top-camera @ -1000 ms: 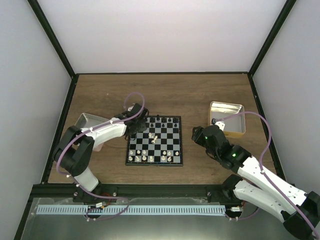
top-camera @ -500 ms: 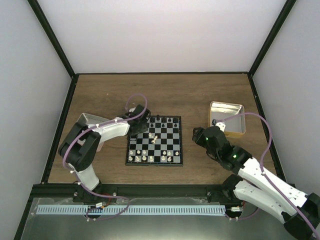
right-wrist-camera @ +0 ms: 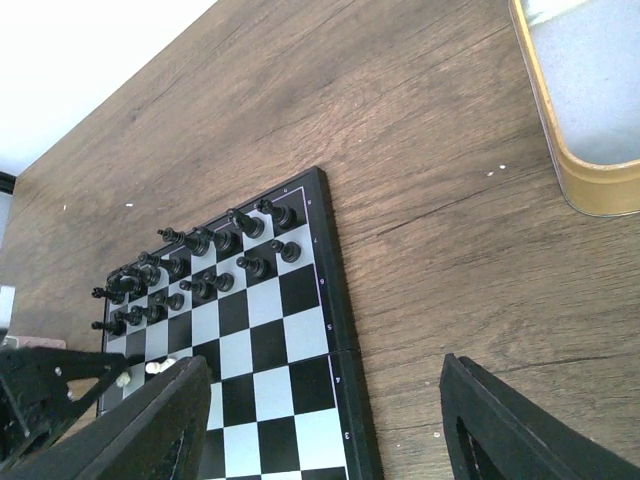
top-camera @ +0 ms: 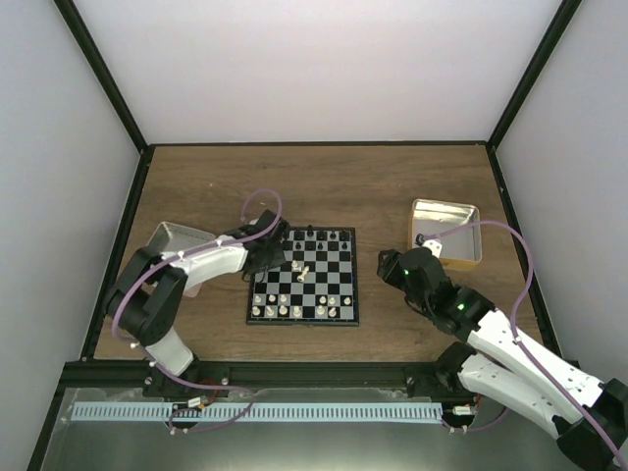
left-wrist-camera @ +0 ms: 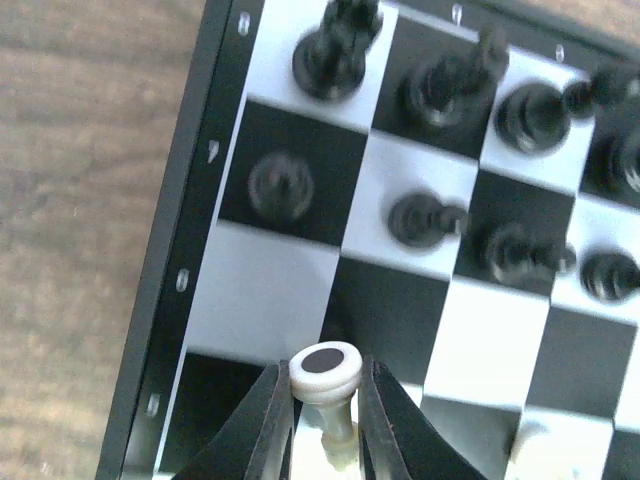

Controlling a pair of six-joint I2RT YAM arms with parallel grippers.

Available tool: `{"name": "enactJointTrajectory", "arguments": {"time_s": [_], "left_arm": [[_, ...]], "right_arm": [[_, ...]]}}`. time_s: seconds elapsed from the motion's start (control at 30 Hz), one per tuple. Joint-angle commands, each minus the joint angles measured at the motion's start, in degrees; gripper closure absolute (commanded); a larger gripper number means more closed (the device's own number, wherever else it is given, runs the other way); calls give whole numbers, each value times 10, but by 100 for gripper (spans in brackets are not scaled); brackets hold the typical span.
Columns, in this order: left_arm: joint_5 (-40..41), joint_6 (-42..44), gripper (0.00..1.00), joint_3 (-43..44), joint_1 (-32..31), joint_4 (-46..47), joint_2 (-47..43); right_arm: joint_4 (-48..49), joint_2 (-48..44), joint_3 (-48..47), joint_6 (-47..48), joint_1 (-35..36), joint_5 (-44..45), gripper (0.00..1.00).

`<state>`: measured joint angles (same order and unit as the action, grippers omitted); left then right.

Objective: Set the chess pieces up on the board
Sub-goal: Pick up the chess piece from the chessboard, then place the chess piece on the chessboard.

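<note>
Only readable marks are white rank digits printed on the thin black border [left-wrist-camera: 178, 250] of the small square black-and-white chequered chessboard [left-wrist-camera: 268, 290].

Left wrist view, left-hand border strip:
- one digit [left-wrist-camera: 212, 150] reads as 7
- the next one toward the camera [left-wrist-camera: 182, 280] looks like 6
- the far one [left-wrist-camera: 243, 22] and the nearest one [left-wrist-camera: 152, 405] are too blurred to call

Two white characters [left-wrist-camera: 457, 13] on the far border strip are unreadable.

Right wrist view has the same kind of white marks down the right-hand border strip [right-wrist-camera: 338, 330]. The nearest mark [right-wrist-camera: 347, 435] looks like 3, the rest are too small. In the top view the border marks are too small to read.
</note>
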<state>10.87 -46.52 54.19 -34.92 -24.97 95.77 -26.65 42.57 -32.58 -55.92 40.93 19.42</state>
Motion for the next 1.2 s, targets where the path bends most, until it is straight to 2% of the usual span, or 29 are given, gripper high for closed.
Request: {"name": "enactJointTrajectory", "arguments": {"time_s": [0.0, 0.1, 0.33, 0.47, 0.57, 0.73, 0.93, 1.17], "left_arm": [[-56, 10, 94, -35, 0, -22, -68], [-96, 36, 94, -46, 0, -22, -107], [-94, 59, 94, -55, 0, -27, -111], [-156, 92, 93, -48, 0, 3, -119], [-198, 92, 92, -30, 0, -11, -117], [-288, 3, 92, -42, 0, 19, -130], [-343, -116, 91, -74, 1, 91, -150], [-420, -295, 91, -139, 3, 235, -173]], "right_arm": [[20, -1, -1, 24, -4, -19, 35], [53, 11, 0, 53, -4, -70, 35], [85, 51, -1, 54, -4, -116, 35], [115, 71, -1, 69, -4, -168, 35], [158, 102, -3, 103, -4, -242, 34], [234, 171, -6, 148, 3, -343, 36], [284, 222, -38, 184, 60, -301, 35], [313, 282, -60, 206, 110, -275, 37]]}}
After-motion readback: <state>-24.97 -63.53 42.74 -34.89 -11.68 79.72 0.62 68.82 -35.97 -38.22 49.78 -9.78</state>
